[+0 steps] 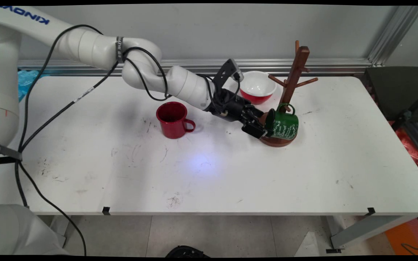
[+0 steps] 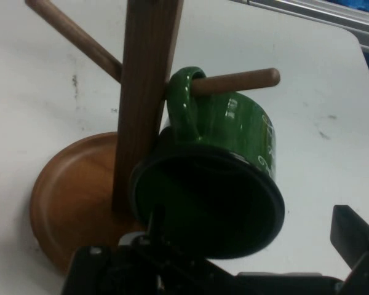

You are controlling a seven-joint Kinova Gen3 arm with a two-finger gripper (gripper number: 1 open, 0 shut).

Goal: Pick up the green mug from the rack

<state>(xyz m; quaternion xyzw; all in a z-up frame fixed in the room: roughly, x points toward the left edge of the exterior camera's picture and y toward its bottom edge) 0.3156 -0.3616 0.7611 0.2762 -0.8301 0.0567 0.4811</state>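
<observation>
Gripper [image 1: 263, 130] fingers spread wide around rim of glossy green enamel mug [image 1: 282, 125], whose loop handle hangs on a round peg of the wooden mug tree [image 1: 291, 81], round dished base, toward desk's back-right. Gripping contact unclear. Red mug [image 1: 172, 119] mid-desk; red-and-white bowl [image 1: 257, 86] near the back edge.

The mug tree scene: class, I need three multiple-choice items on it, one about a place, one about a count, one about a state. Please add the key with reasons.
1. Where is the green mug?
A. hung by its handle on a peg of the mug tree
B. upright on the table
C. inside the bowl

2. How many mugs are in view?
A. one
B. two
C. four

3. How does the red mug stand?
A. upside down
B. on its side
C. upright, mouth up

Key: 1 A, the hand view shows the peg through its handle. 2 B, one green and one red. 3 C, its open mouth faces up in the main view.
</observation>
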